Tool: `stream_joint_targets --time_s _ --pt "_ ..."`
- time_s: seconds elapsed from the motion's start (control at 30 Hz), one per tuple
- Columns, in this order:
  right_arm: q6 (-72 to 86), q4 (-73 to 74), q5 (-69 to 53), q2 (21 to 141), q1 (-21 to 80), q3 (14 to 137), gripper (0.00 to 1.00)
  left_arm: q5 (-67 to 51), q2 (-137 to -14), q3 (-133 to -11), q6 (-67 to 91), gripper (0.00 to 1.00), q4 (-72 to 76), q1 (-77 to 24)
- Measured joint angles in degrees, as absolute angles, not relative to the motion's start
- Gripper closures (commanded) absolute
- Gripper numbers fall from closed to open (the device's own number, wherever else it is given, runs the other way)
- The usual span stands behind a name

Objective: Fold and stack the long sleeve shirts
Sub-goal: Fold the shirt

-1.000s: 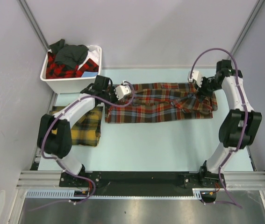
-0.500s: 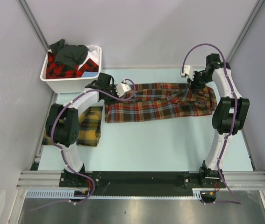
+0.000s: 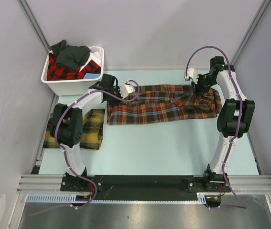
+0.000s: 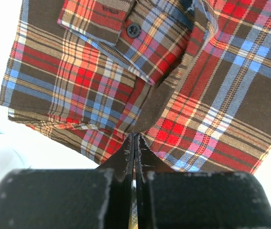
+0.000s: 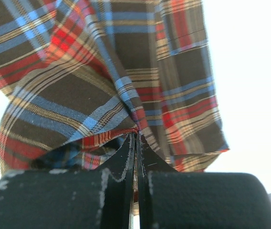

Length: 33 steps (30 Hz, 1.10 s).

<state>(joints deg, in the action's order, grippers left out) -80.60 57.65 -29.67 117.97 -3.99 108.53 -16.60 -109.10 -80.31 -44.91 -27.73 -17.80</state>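
A red-brown plaid long sleeve shirt [image 3: 161,105] with blue lines lies spread across the far half of the table. My left gripper [image 3: 125,90] is shut on its far left edge, fabric pinched between the fingertips [image 4: 134,138], a buttoned cuff [image 4: 133,30] just beyond. My right gripper [image 3: 200,90] is shut on the shirt's far right part, cloth bunched at its tips [image 5: 136,134]. A folded yellow-and-dark-green shirt [image 3: 90,130] rests at the left, partly under the left arm. More shirts, red-black plaid and dark grey [image 3: 70,59], fill the bin.
A white plastic bin [image 3: 73,86] stands at the far left corner, just behind the left gripper. Grey walls close in on both sides. The metal rail [image 3: 145,183] with the arm bases runs along the near edge.
Both grippers have lowered the shirt's far edge a little. The left arm has shifted only a little and the right arm has moved slightly toward the far side. Both stay shut.
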Motion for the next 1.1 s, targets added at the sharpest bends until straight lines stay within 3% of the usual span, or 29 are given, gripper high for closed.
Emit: stream_joint_targets --time_s 0.67,1.1 --pt "-81.0 62.1 -28.8 116.1 -6.4 103.5 1.0 -17.5 -111.3 -82.0 -45.1 1.0 -28.1 -17.9" --pt "-81.7 68.4 -28.6 80.9 -10.1 78.1 1.0 -26.0 -88.5 -65.2 -49.1 1.0 -32.6 -19.9"
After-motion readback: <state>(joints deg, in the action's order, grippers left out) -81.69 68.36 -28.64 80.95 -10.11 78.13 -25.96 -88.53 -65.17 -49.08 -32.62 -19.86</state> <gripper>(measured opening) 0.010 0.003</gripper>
